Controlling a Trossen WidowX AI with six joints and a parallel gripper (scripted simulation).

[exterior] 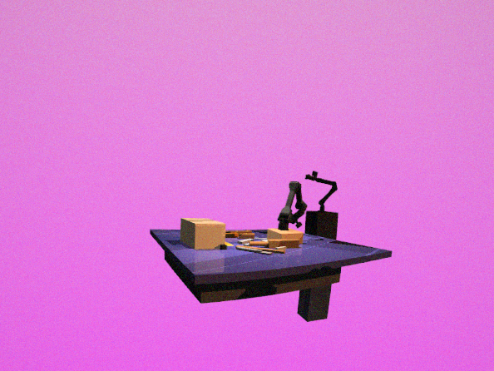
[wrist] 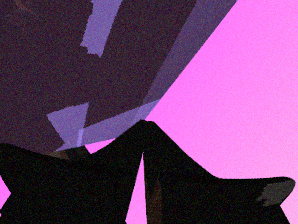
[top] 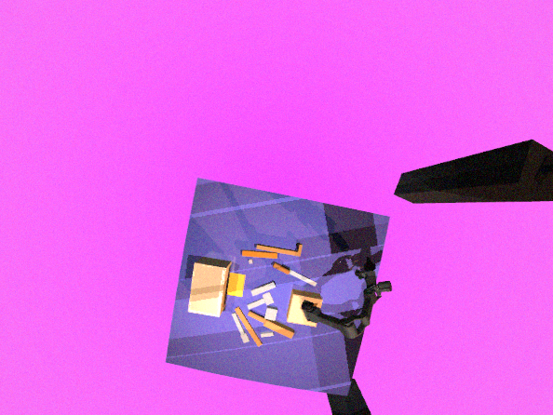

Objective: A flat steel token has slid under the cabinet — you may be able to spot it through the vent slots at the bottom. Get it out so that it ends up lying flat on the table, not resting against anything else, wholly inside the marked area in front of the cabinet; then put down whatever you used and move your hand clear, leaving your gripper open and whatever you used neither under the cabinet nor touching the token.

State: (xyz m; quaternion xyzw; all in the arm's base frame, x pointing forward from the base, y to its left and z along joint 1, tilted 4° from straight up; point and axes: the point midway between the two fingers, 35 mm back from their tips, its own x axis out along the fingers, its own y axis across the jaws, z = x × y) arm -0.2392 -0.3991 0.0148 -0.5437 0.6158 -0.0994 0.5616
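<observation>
The cabinet (top: pixel 207 290) (exterior: pixel 209 234) is a tan box at the table's left. A flat yellow patch (top: pixel 236 285) (exterior: pixel 229 244) lies against its front. No token and no vent slots can be made out. My gripper (wrist: pixel 145 127) is shut, its dark fingers meeting with nothing visible between them. It hangs over the table's right side, far from the cabinet and the tools. An orange hooked bar (top: pixel 279 249), an orange bar (top: pixel 258 254) and an orange-handled white stick (top: pixel 295 274) lie above the middle in the top view. A white T-shaped piece (top: pixel 261 301) lies nearer the patch.
My arm (top: pixel 351 327) (exterior: pixel 293 193) rises from a tan block (top: pixel 295 314) (exterior: pixel 284 237). An orange paddle (top: pixel 279 327), an orange stick (top: pixel 249 327) and several white pieces lie between block and cabinet. A second dark arm (exterior: pixel 333 191) stands on a pedestal (exterior: pixel 321 225) behind the table.
</observation>
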